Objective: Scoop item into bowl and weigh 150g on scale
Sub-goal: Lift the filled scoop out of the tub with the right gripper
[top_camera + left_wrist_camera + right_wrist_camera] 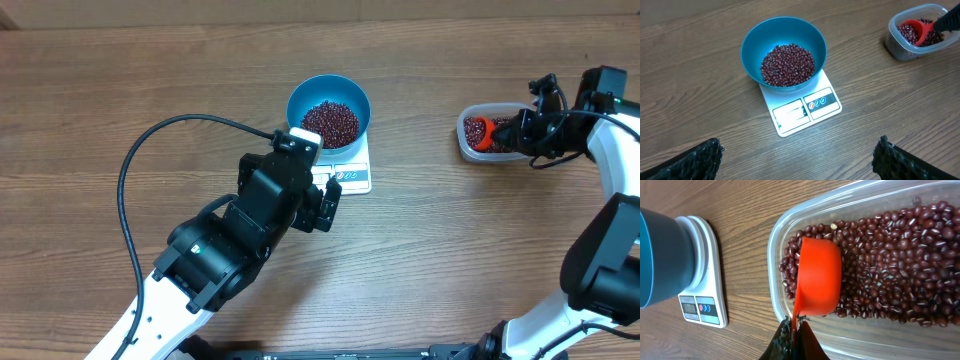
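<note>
Right gripper, clenched on the scoop at frame right, may spill beans carrying to the bowl; left gripper gapes empty.

A brown wood-grain table fills the background in all 3 views, evenly lit.
</note>
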You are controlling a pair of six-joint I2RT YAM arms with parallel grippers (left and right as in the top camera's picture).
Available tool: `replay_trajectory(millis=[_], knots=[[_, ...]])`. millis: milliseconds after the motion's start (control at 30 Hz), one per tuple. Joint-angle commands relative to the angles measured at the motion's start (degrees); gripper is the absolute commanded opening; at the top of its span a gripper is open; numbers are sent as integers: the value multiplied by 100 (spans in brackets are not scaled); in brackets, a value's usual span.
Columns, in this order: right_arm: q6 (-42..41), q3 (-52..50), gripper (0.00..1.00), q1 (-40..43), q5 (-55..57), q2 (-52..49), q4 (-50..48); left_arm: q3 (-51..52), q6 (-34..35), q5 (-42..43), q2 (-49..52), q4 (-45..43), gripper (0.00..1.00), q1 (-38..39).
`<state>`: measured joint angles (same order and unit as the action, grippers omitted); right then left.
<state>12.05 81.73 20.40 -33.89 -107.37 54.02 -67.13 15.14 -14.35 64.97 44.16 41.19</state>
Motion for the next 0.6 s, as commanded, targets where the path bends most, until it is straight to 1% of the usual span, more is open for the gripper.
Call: replay_trajectory(millis=[0,267,567], knots=[[44,-42,4,175,-291,-13,-26,-85,118,4,39,-20,99,-39],[44,-42,4,562,-903,-13,26,-85,118,4,39,-20,99,-39],[44,-42,4,756,-1425,-13,94,-85,118,4,39,-20,99,-39]])
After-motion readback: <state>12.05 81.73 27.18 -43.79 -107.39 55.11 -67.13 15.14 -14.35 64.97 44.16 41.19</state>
